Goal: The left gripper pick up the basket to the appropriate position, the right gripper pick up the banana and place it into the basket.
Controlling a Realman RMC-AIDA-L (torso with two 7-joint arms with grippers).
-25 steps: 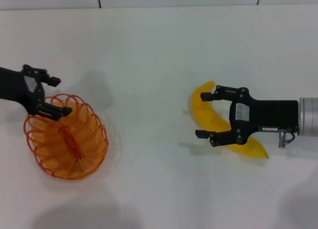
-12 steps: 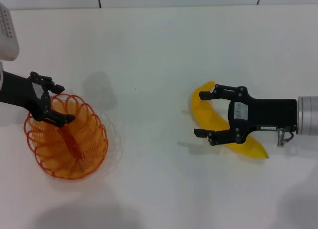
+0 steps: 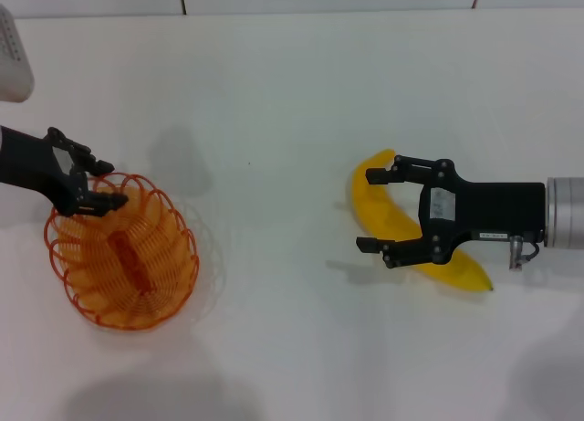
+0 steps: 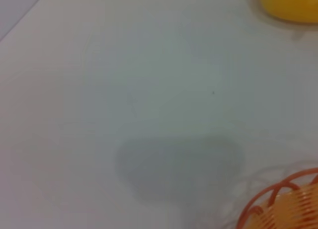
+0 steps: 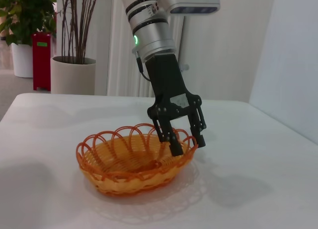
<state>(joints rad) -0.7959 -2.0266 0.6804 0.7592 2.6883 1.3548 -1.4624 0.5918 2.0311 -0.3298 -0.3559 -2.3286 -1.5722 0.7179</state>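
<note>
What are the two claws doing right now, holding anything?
Left gripper: open, fingers straddling the rim of the orange looped-wire basket, not clamped.
Right gripper: open over the curved yellow banana, holding nothing.

Banana (image 3: 392, 222): middle hidden behind right pincer (image 3: 369, 211); basket (image 4: 283, 204) and banana both edge-cropped, blurred, in left wrist view.

place: office or lab lobby | cues: white table (image 5: 258, 154), potted plants (image 5: 69, 65), red bin (image 5: 42, 55)
</note>
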